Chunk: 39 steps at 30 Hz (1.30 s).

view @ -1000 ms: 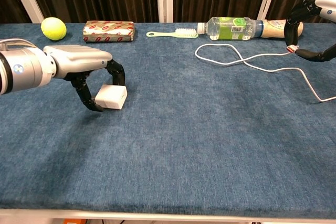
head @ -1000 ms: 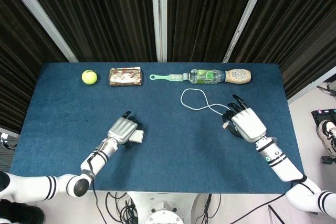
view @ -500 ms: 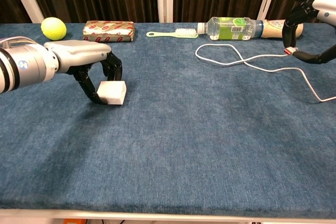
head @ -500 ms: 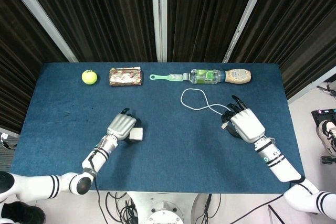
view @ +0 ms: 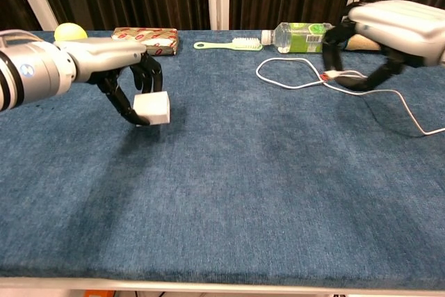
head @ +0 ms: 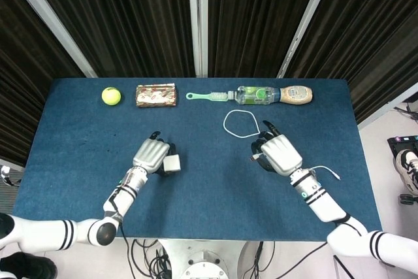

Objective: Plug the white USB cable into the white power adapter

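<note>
The left hand (view: 132,78) grips the white power adapter (view: 152,108) off the table, well left of the right hand (view: 361,50) pinching the white USB cable (view: 334,75) plug, pointing leftward.

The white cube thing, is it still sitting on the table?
No, in the chest view the left hand holds the white power adapter clear of the blue table, with a shadow beneath it.
</note>
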Tool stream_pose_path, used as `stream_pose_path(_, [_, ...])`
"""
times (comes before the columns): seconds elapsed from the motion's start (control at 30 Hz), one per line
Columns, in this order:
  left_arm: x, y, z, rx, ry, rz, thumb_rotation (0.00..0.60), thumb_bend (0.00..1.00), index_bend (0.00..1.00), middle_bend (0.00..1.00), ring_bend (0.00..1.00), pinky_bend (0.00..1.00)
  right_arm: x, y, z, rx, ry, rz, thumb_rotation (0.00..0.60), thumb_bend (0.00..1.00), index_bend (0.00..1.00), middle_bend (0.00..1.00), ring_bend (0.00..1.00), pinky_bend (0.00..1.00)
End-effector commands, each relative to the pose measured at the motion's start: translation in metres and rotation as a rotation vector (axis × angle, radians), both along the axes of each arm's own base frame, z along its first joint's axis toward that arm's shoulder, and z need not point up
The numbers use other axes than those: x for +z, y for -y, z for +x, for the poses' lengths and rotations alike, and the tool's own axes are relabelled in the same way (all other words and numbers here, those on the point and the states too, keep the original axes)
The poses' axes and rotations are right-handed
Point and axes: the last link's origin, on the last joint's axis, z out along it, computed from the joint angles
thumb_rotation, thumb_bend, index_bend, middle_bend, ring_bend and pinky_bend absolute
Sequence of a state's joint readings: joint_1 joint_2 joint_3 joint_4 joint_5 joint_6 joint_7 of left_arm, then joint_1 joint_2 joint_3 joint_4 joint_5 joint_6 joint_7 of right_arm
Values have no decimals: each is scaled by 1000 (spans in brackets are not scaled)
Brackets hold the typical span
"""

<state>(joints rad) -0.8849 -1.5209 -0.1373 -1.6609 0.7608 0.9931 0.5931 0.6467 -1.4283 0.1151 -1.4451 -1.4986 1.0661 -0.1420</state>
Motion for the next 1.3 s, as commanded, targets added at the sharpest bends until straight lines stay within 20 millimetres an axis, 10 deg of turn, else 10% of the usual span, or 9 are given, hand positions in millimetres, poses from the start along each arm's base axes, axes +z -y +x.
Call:
stream_pose_path(0.03, [7,-2,8,5,-2,27,519,172,481,481,328,107,-15,7,25,3,1,19,600,449,624,522,286,71])
stream_pose_path(0.73, [6,-1,56,6,-64,115,509,175,491,496,346,109,-73,22,120,-143,55,80,600,449,624,524,286,72])
stream_pose_path(1.3, [5,2,74,-13,-75,109,510,176,491,497,346,110,-85,24,138,-182,59,70,600,449,624,517,286,71])
